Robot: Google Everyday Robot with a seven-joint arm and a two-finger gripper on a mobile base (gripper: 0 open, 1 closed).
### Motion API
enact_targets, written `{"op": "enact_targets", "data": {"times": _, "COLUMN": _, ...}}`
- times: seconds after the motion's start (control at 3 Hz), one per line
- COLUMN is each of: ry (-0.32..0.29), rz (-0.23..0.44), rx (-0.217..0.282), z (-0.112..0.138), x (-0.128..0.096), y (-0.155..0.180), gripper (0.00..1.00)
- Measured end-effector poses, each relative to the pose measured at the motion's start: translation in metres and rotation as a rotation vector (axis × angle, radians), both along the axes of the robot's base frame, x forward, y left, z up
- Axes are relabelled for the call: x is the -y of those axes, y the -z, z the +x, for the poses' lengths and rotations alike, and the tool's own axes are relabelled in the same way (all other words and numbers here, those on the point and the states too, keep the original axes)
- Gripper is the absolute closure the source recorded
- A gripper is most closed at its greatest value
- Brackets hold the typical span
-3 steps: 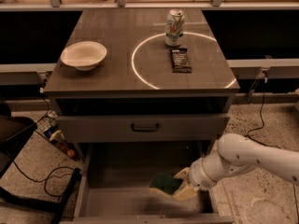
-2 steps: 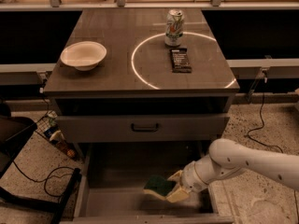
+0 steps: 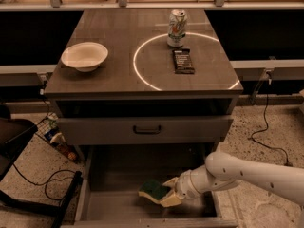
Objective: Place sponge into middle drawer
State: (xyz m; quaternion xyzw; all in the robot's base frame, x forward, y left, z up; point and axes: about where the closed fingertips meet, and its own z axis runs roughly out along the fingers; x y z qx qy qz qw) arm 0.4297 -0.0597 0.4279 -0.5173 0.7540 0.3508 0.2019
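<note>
The sponge, yellow with a dark green top, is held in my gripper inside the open middle drawer, low over its grey floor, right of centre. My white arm reaches in from the right, over the drawer's right wall. The gripper is shut on the sponge.
A closed drawer front with a dark handle sits above the open drawer. On the cabinet top stand a white bowl, a soda can and a dark snack bar. Cables and a dark chair lie at the left on the floor.
My gripper has carried the sponge leftward and a little lower into the drawer.
</note>
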Motion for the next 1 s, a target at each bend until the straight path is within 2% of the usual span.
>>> {"op": "enact_targets", "data": {"times": 0.67, "ry": 0.000, "rz": -0.036, "rx": 0.054, "z": 0.009, "x": -0.044, "y": 0.000, "gripper": 1.00}}
{"op": "enact_targets", "data": {"times": 1.0, "ry": 0.020, "rz": -0.043, "rx": 0.084, "z": 0.017, "x": -0.060, "y": -0.004, "gripper": 1.00}}
